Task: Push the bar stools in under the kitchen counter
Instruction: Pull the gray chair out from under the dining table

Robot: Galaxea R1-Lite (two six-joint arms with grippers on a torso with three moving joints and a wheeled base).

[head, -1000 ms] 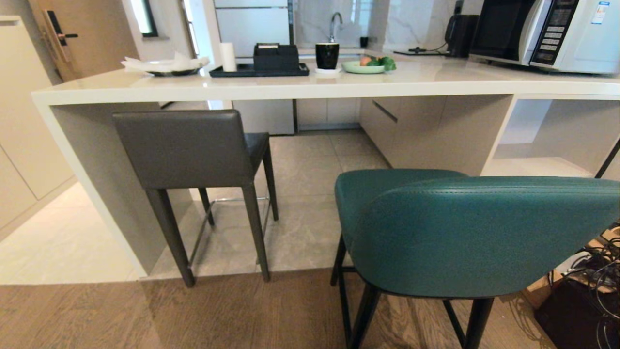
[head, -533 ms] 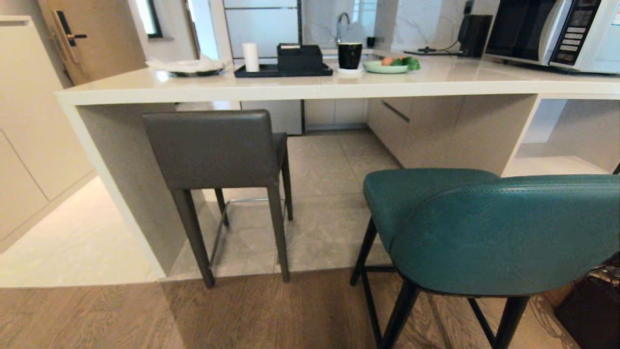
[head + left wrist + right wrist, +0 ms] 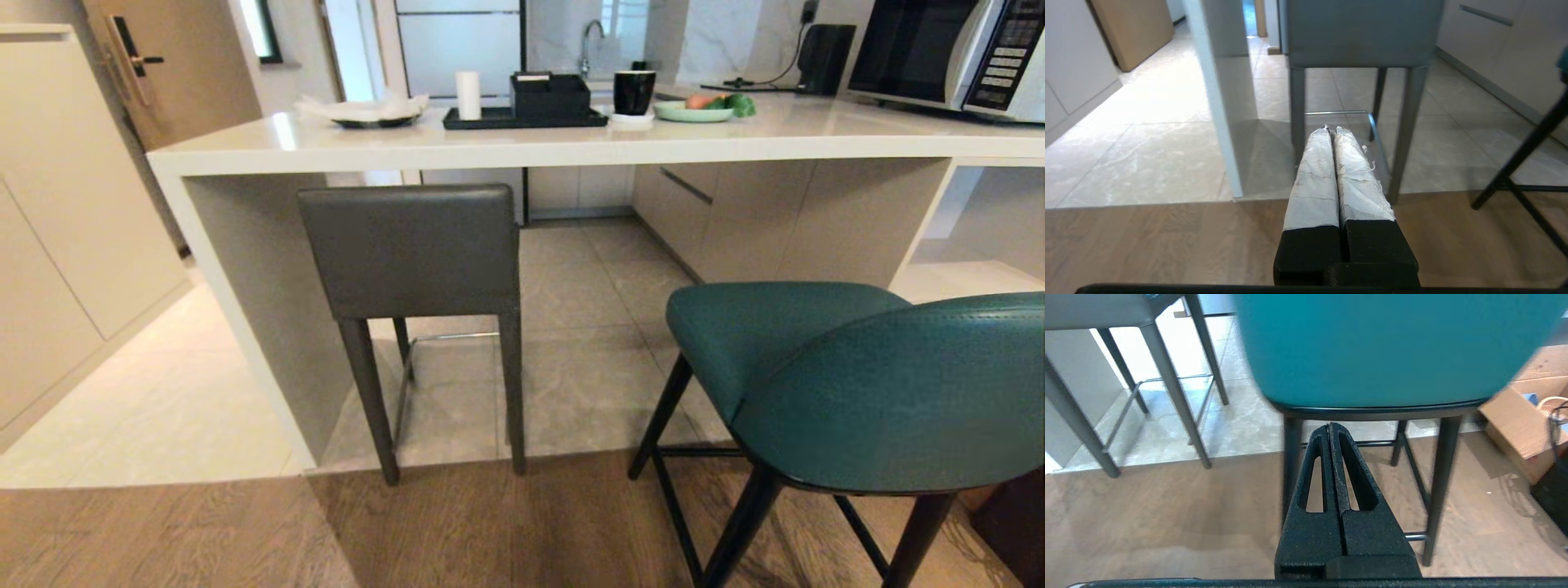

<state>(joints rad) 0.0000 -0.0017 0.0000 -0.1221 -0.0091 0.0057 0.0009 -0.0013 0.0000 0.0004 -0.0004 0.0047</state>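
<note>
Grey stool (image 3: 416,253): we see it tucked partly under the tabletop (image 3: 571,143), its square back just below the slab edge and near the white end leg (image 3: 245,310); its rear legs stand where the tile meets the wood floor.
Teal stool (image 3: 865,384): we see it well out from the tabletop, standing on the wood floor, its curved back toward us and its seat clear of the slab.
Left tool (image 3: 1333,130): we see its two white-wrapped fingers (image 3: 1314,175) pressed together, closed on nothing, low over the wood floor and pointing at the grey stool's legs, apart from them.
Right tool (image 3: 1330,425): we see its black fingers (image 3: 1310,514) closed together, empty, just behind the teal stool and below its back, near the black legs; we cannot tell whether it touches.
On the tabletop: we see a black tray (image 3: 526,119) with a box, a white roll (image 3: 468,95), a black cup (image 3: 634,91), a green plate (image 3: 694,112) with food, a dish of paper (image 3: 367,112), and a microwave (image 3: 947,53) at the right end.
Beyond: we see a tap (image 3: 589,41) on the farther counter.
Floor at right: we see a cardboard box (image 3: 1515,428) beside the teal stool.
</note>
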